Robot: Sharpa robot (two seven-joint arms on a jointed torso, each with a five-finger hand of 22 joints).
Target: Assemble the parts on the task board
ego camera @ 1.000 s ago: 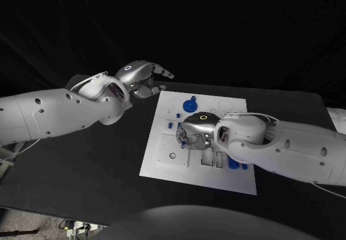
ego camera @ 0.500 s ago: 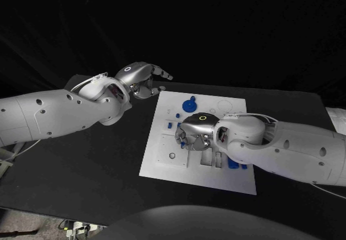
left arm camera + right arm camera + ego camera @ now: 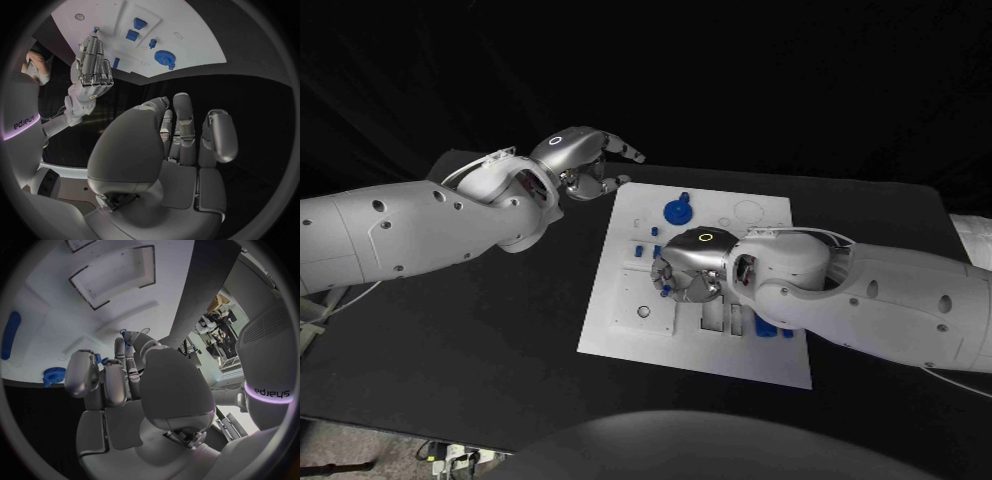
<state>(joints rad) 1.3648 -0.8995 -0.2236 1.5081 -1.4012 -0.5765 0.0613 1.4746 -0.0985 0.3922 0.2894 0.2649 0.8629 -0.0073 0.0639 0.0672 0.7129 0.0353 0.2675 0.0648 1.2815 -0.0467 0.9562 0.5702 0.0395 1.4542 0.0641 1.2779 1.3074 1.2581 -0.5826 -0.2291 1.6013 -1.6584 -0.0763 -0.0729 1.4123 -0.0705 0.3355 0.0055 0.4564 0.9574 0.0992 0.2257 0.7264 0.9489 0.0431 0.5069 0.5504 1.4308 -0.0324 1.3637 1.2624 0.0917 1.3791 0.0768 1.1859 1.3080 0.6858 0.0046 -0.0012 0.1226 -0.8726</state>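
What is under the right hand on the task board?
Under the right hand lies the white task board; its fingers touch a small blue part. The hand covers the board directly beneath it.

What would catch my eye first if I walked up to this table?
Probably the white task board in the middle of the black table, dotted with small blue parts such as the blue gear near its far edge. The right hand is low over the board's middle, a small blue part at its fingers. The left hand hangs off the board's far left corner, holding nothing.
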